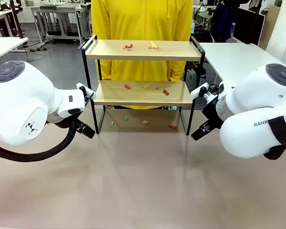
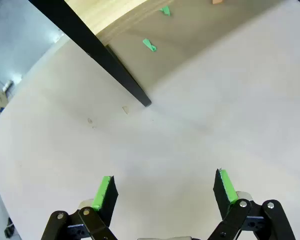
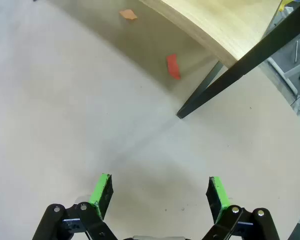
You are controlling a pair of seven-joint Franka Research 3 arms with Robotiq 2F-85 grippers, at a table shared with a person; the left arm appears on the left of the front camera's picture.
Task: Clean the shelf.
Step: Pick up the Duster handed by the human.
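**Q:** What is in the foreground?

**A:** Two glossy white, rounded robot arms, the left arm (image 1: 19, 102) and the right arm (image 1: 257, 114), reach over a pale, matte beige surface (image 1: 143, 181). The left jaws are released and spread wide, with nothing between the flat left green pads (image 2: 104, 192). The right jaws are also released and empty. The right green pads (image 3: 102, 192) stand well apart over bare surface.

**Q:** Where is the shelf?

**A:** The small two-tier shelf (image 1: 181, 50) has light, smooth wooden boards in a thin black metal frame. It stands on the surface just beyond both jaws, between the arms. The straight, square-edged left black leg (image 2: 95, 50) and right black leg (image 3: 230, 75) end flat on the surface.

**Q:** What lies on and under it?

**A:** There are thin, angular scraps.
- **On the surface beneath the lower board:** a green scrap (image 1: 127, 117), an orange scrap (image 1: 146, 122) and a red scrap (image 1: 173, 127).
- **On the lower board:** a small red scrap (image 1: 127, 86), a yellow-green scrap (image 1: 146, 86) and a second red scrap (image 1: 166, 92).
- **On the top board:** a curled red scrap (image 1: 128, 46) and a pointed yellow scrap (image 1: 153, 46).

**Q:** What is farthest back?

**A:** A person in a plain yellow garment (image 1: 143, 19) stands just behind the shelf.
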